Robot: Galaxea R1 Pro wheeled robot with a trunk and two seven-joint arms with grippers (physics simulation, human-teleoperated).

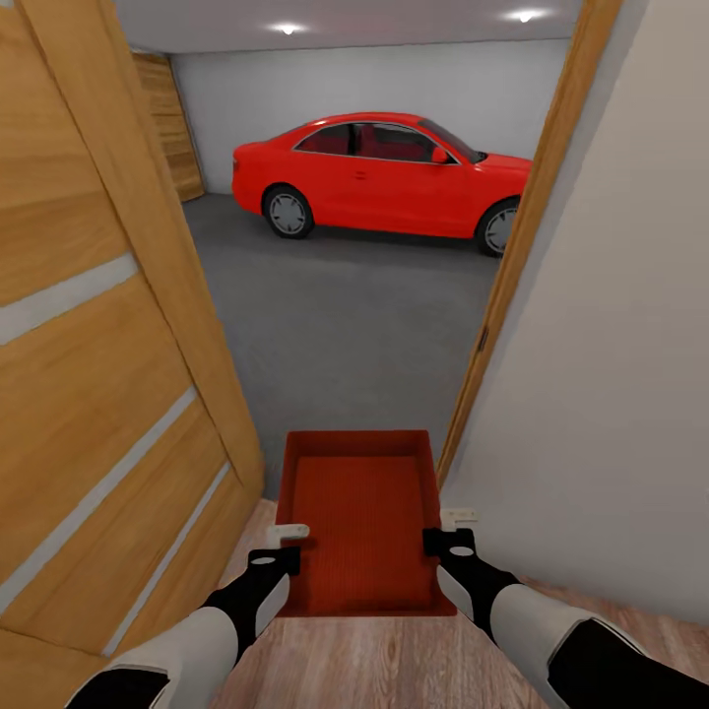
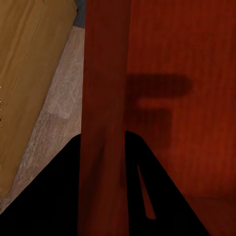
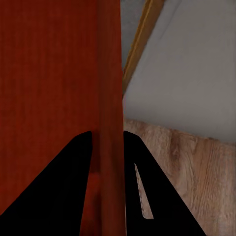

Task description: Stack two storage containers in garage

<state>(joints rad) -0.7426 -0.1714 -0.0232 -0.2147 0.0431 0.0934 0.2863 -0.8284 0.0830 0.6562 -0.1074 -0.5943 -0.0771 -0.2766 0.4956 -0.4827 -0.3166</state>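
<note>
One orange-red storage container (image 1: 359, 527) hangs level in front of me at the doorway, carried by both arms. My left gripper (image 1: 284, 547) is shut on its left wall (image 2: 102, 123), and my right gripper (image 1: 445, 534) is shut on its right wall (image 3: 110, 123); in each wrist view the thin wall runs between the two dark fingers. The container is empty, with a ribbed bottom. Through the opening lies the garage with its dark grey concrete floor (image 1: 345, 315). I stand on the light wood planks (image 1: 394, 660) of the room before it.
An oak door (image 1: 98, 394) with frosted strips stands open along my left. The door frame (image 1: 512, 266) and a pale wall (image 1: 611, 374) close in on the right. A red car (image 1: 384, 177) is parked across the far side of the garage.
</note>
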